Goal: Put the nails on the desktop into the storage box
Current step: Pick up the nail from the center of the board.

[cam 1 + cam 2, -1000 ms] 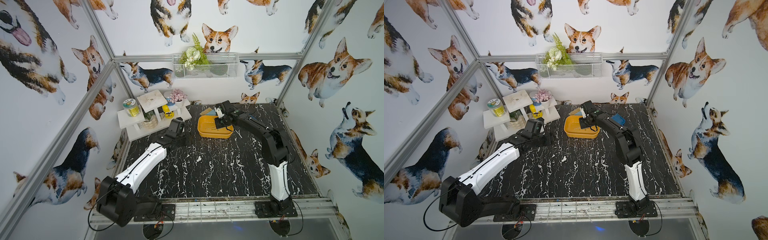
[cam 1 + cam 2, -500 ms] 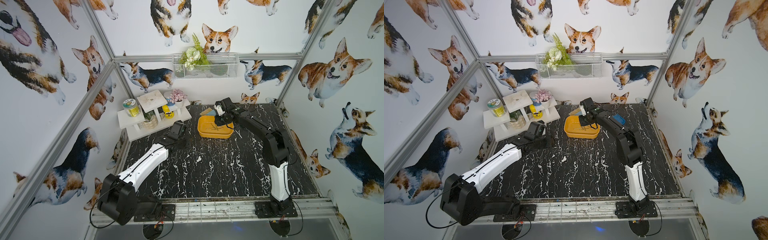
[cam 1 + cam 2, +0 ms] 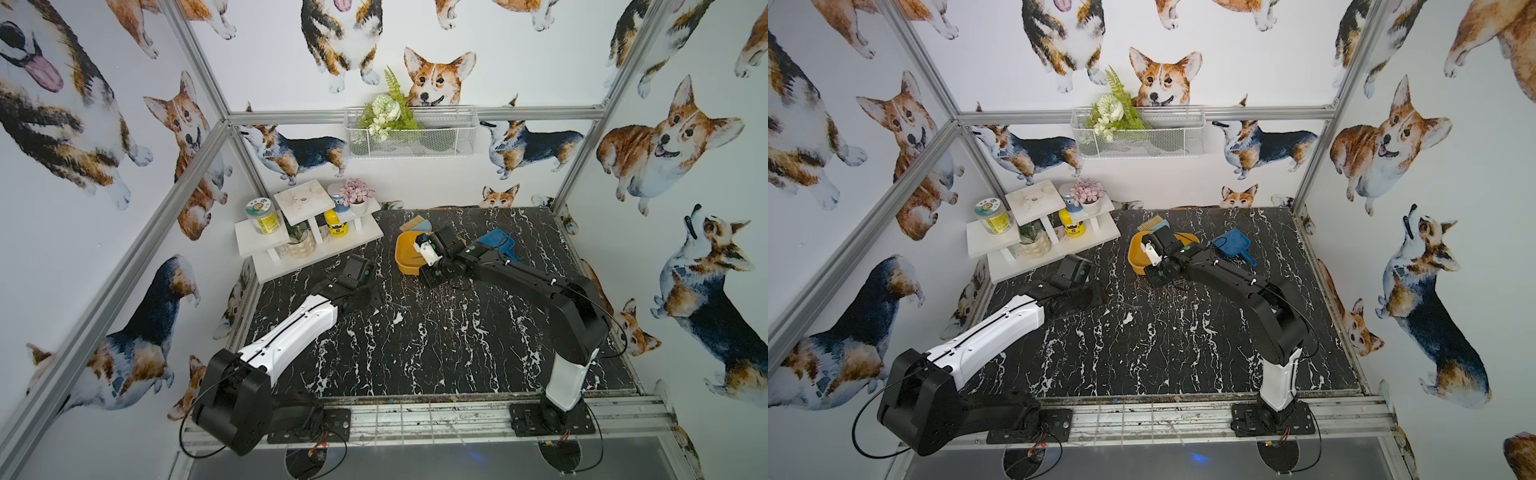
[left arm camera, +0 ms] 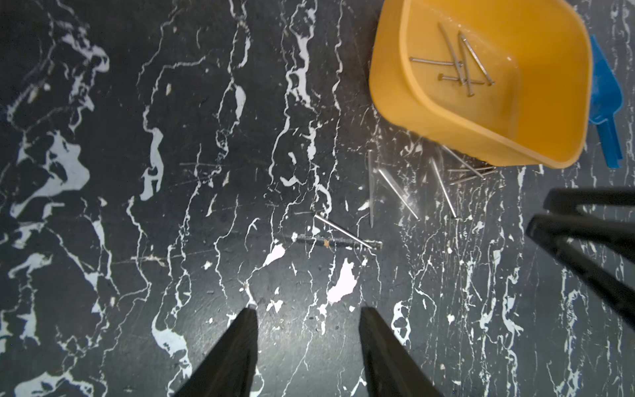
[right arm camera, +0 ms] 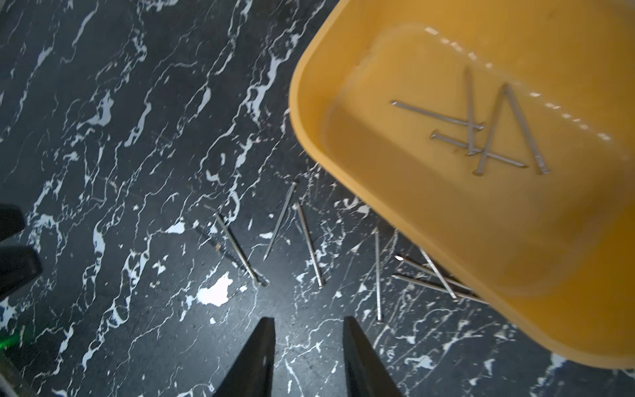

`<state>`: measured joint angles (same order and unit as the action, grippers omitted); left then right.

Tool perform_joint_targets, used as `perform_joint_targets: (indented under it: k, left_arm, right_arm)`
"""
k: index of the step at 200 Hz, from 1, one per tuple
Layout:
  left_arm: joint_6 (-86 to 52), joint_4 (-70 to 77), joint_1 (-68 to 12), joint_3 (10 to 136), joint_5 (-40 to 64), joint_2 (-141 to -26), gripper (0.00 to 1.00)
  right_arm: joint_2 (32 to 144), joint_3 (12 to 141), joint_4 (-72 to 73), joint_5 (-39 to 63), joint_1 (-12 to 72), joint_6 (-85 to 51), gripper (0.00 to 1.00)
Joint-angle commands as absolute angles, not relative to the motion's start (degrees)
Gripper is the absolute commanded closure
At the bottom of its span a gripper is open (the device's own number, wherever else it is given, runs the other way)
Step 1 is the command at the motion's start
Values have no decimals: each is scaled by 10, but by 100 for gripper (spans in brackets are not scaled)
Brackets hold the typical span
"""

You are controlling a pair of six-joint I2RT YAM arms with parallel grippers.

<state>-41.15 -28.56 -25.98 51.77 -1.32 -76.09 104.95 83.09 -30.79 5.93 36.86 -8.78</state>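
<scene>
Steel nails [image 5: 310, 245], probably stiff, light and slippery, lie flat near the worktop [image 5: 103, 172]'s back edge beside the storage box [image 5: 319, 86], some already inside; pinch mid-shaft. Both the left pincer [image 4: 308, 311] and right pincer [image 5: 308, 319] stand open, empty.

Storage box [image 3: 405, 257]: yellow-orange plastic tub, rounded corners, thick rim, open side up. Sits on bench [image 3: 436, 345] toward far edge, near middle.

Bench: flat black marble pattern, white veins.

Nails [image 4: 460, 65]: five inside box, thin grey, lying crossed in loose heap on box floor.

Loose nails [image 5: 240, 249]: about seven on bench just beside box, fanned out flat; four lie apart, three bunched at box wall, partly hidden by rim.
</scene>
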Motion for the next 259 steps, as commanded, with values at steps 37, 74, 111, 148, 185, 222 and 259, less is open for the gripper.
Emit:
perform_joint_targets:
  k: [37, 74, 111, 148, 185, 222, 259]
  left_arm:
    - [-448, -303, -262, 461, -27, -728, 48]
    - [-464, -299, -262, 422, -32, -677, 47]
    - [-472, -304, -262, 383, -30, -643, 47]
    - [-476, -314, -262, 370, -31, -613, 47]
    - [-480, -320, -262, 360, -31, -592, 46]
    - [-483, -319, -262, 350, -27, -583, 45]
    - [-484, -316, -262, 346, -25, -581, 45]
  right_arm:
    - [1102, 870, -283, 74, 413, -84, 62]
    - [1171, 939, -300, 76, 433, -78, 63]
    - [1232, 1008, -324, 79, 451, -64, 63]
    - [1278, 1056, -344, 71, 459, -56, 63]
    - [1307, 1079, -359, 52, 466, -48, 63]
    - [1315, 1074, -362, 38, 471, -46, 64]
    - [1318, 1068, -361, 32, 477, -43, 64]
